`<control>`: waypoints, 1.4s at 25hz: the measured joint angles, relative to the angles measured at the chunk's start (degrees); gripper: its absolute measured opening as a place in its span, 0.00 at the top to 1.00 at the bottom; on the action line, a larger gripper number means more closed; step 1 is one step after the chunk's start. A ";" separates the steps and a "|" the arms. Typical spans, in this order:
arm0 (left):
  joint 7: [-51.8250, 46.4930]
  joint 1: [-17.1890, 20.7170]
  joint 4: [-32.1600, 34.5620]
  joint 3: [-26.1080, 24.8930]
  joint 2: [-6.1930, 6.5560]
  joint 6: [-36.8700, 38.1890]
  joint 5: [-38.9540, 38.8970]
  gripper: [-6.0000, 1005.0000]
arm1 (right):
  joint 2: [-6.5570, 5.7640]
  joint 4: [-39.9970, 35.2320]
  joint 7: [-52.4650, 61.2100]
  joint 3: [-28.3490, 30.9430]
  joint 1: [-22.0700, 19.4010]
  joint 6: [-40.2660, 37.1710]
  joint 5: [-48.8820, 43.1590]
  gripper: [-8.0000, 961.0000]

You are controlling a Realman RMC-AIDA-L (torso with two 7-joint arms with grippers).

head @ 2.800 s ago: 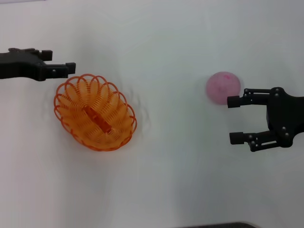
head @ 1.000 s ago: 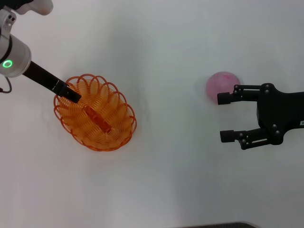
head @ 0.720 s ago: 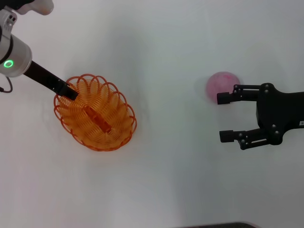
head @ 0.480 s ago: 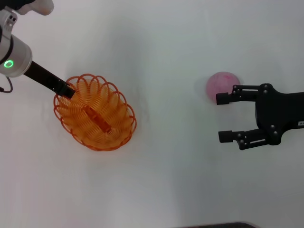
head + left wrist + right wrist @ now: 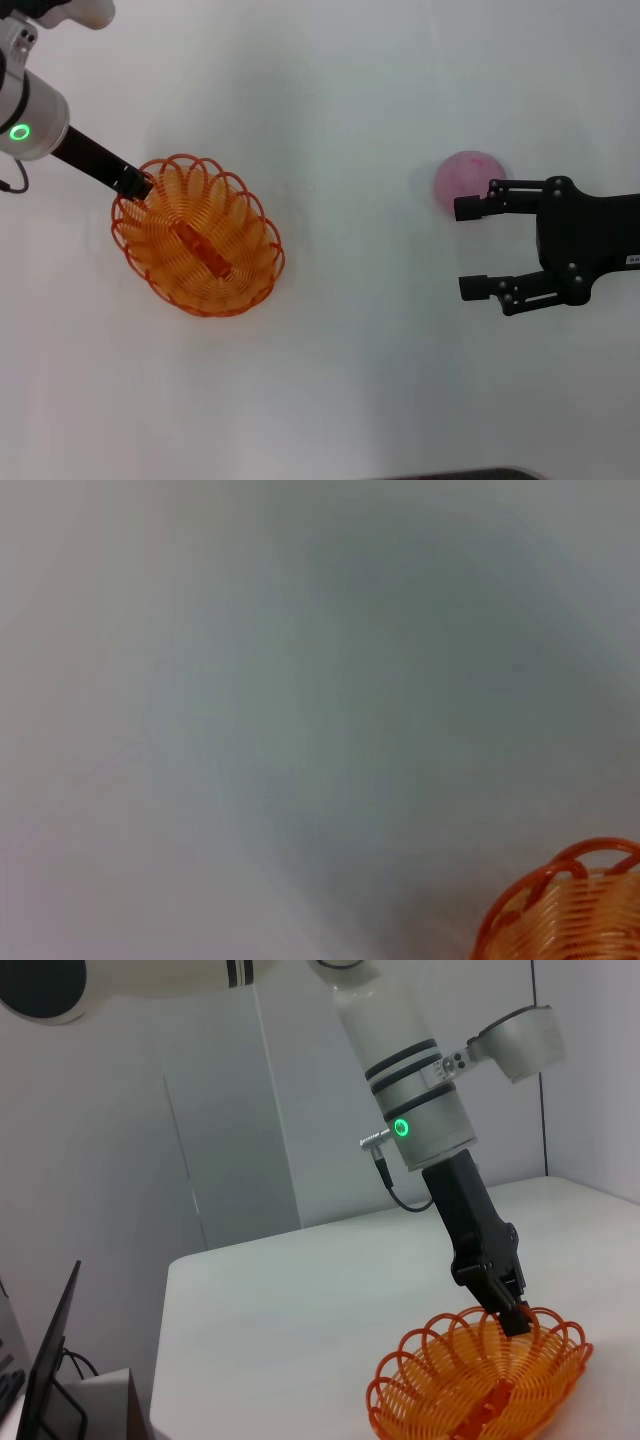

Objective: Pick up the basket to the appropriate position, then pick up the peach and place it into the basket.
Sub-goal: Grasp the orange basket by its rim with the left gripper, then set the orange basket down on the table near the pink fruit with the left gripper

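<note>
No readable text, label, brand or number appears anywhere.

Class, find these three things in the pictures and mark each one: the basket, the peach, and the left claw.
basket (image 5: 215,290): head view, on the near rim coils.
peach (image 5: 462,180): head view, on the middle of the pink fruit.
left claw (image 5: 510,1315): right wrist view, at the tips on the basket's rim.

My left gripper (image 5: 136,184) swung down from beside the basket (image 5: 197,236) onto its far-left rim and closed there. The basket then shifted slightly left. My right gripper (image 5: 473,249) crept left, upper finger closer alongside the peach (image 5: 465,180).
</note>
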 joint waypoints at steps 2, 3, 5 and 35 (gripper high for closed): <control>-0.02 -0.01 0.09 0.00 0.00 0.02 -0.13 0.89 | 0.00 0.00 0.00 0.00 0.01 0.00 0.00 0.08; -0.02 -0.01 0.13 -0.04 0.00 0.01 -0.19 0.89 | 0.00 0.00 0.00 0.00 0.01 0.00 0.00 0.08; 0.05 -0.01 0.18 -0.20 0.00 -0.02 -0.25 0.89 | 0.00 0.00 0.00 0.00 0.01 0.00 0.02 0.08; -9.31 0.50 5.83 -15.99 1.47 11.13 -9.70 0.93 | -0.73 0.43 -0.27 0.58 0.64 -0.06 2.58 0.08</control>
